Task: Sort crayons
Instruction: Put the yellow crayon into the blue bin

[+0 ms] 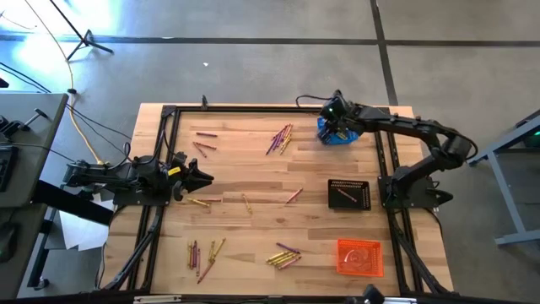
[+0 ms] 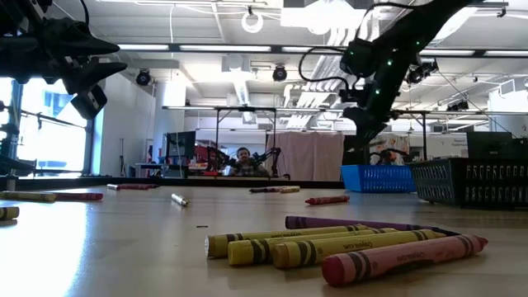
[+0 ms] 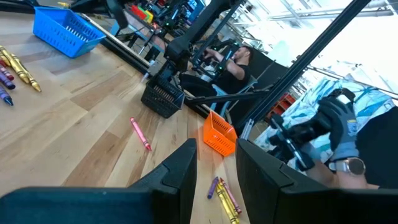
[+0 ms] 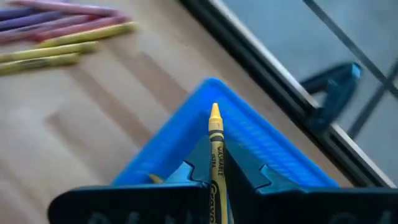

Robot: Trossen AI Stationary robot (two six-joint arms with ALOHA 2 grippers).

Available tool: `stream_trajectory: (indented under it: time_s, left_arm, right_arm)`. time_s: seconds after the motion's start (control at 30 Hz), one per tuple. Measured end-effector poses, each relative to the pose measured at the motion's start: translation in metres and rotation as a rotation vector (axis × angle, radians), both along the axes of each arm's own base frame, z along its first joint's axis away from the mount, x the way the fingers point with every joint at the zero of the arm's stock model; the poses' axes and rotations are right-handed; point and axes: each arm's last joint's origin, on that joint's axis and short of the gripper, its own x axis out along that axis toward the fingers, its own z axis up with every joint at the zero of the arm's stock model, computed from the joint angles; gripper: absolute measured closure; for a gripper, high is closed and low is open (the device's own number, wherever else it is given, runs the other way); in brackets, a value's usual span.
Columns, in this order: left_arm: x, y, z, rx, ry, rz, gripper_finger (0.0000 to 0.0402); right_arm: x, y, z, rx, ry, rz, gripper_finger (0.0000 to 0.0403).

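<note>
Taking the black mesh plastic basket (image 1: 349,194) as the landmark, near to far from the table's front edge:

Nearest the front, just forward of the black basket: an orange mesh plastic basket (image 1: 360,257). Beside the orange one, toward the left arm's side: a cluster of yellow, purple and red wax crayons (image 1: 283,256), the same bundle lying closest in the low view (image 2: 346,244). Farther along the front toward the left arm: another loose group of crayons (image 1: 205,253).

Level with the black basket: one pink crayon inside it (image 1: 346,194), a single pink crayon (image 1: 293,196) just beside it on the bare wood, then a yellow one (image 1: 246,203) and more strays toward the left arm. At the table's left edge, well apart from the black basket: the left gripper (image 1: 202,176), raised off the wooden table (image 1: 253,169), fingers (image 3: 180,171) spread apart, nothing between them.

Beyond the black basket, at the far right corner: a blue mesh plastic basket (image 1: 337,133). Directly over it: the right gripper (image 1: 336,116), fingers clamped on a yellow crayon (image 4: 215,146), tip pointing out past the fingertips over the blue rim (image 4: 211,84). Left of the blue basket along the far side: a mixed crayon bundle (image 1: 281,137) and three separate red and purple ones (image 1: 203,140).

Past the table: a person (image 2: 242,162) seated in the room.
</note>
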Motion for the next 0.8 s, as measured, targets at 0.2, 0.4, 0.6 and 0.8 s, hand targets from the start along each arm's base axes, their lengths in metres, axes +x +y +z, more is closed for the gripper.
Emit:
stream_trajectory:
  time_s: [0.2, 0.4, 0.6, 0.8]
  left_arm:
    - [0.0, 0.0, 0.0, 0.0, 0.0, 0.0, 0.0302]
    - [0.0, 0.0, 0.0, 0.0, 0.0, 0.0, 0.0302]
    - [0.0, 0.0, 0.0, 0.0, 0.0, 0.0, 0.0302]
    - [0.0, 0.0, 0.0, 0.0, 0.0, 0.0, 0.0302]
  right_arm:
    - [-0.014, -0.012, -0.005, 0.022, -0.011, -0.109, 0.039]
    - [-0.017, -0.015, -0.005, 0.022, -0.011, -0.126, 0.039]
    - [-0.017, -0.015, -0.005, 0.015, 0.007, -0.098, 0.039]
    - [-0.017, -0.015, -0.005, 0.015, 0.009, -0.097, 0.0347]
